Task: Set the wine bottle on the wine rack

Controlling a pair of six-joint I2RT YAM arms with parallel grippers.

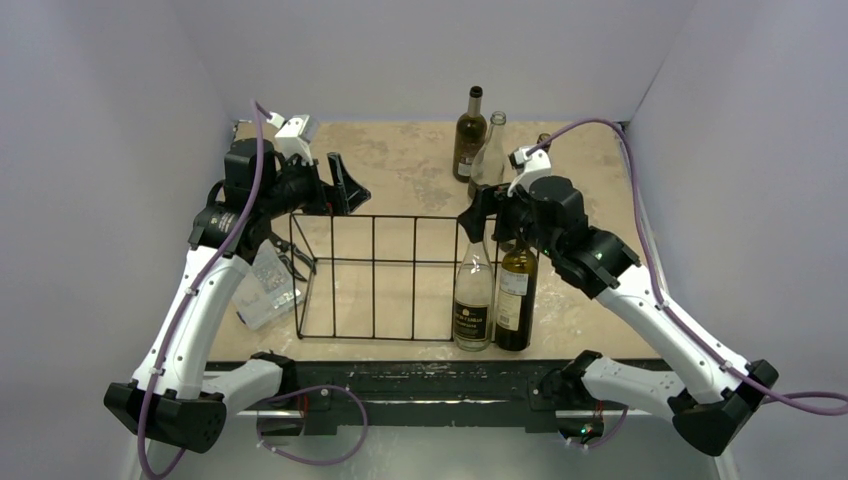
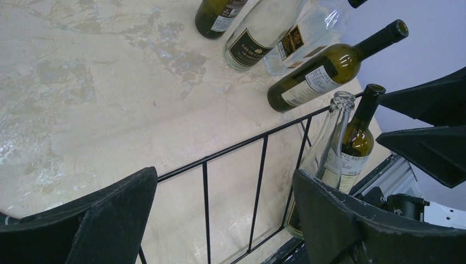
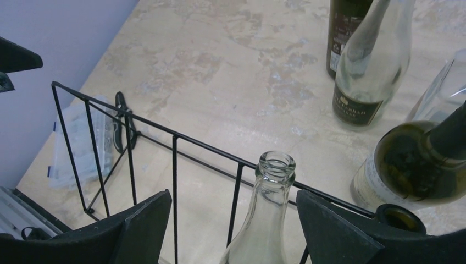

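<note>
Releasing, apparently: best lifting open-jawed right gripper straight off clear glass wine bottle at black wire wine rack right end, parking open-jawed left gripper apart.

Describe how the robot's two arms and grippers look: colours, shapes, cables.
The left arm and right arm match: white links between black joints and bases, each with a purple cable running along it. The left gripper and right gripper have broad, matte black, wedge-shaped fingers.
</note>
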